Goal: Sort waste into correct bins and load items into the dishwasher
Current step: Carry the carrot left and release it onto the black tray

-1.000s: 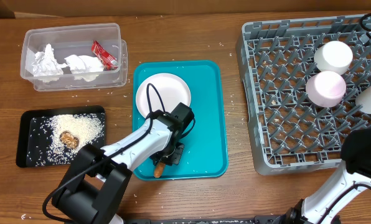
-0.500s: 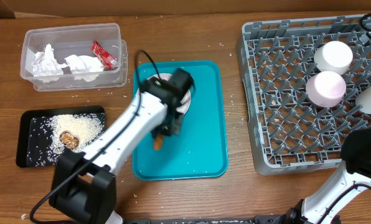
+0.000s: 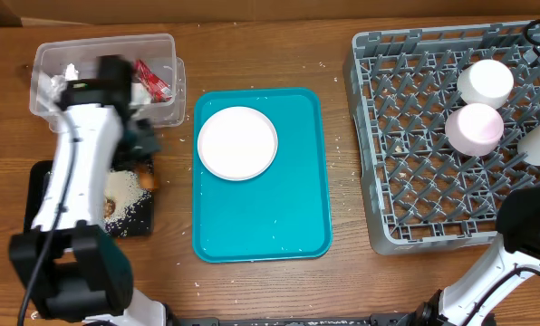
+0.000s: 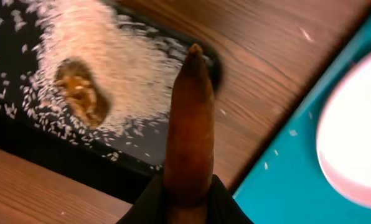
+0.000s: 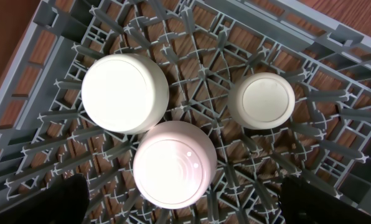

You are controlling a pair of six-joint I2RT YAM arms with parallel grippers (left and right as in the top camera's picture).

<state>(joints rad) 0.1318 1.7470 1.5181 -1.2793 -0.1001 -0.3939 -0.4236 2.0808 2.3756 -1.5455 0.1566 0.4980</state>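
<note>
Your left gripper (image 4: 187, 198) pinches the carrot piece (image 4: 190, 124) just left of the teal tray (image 3: 297, 208), over the rim of the black tray (image 4: 61, 158); a white plate (image 3: 237, 143) lies on the teal tray; right of it, your right gripper (image 5: 188, 202) gapes over the rack (image 3: 415, 181).

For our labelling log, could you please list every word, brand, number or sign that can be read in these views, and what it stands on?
None can be read.
The red-and-white wrapper in the clear tub may carry print, but it is too small and blurred to make out.
The white plate, grey dish rack and teal tray show no lettering.
</note>
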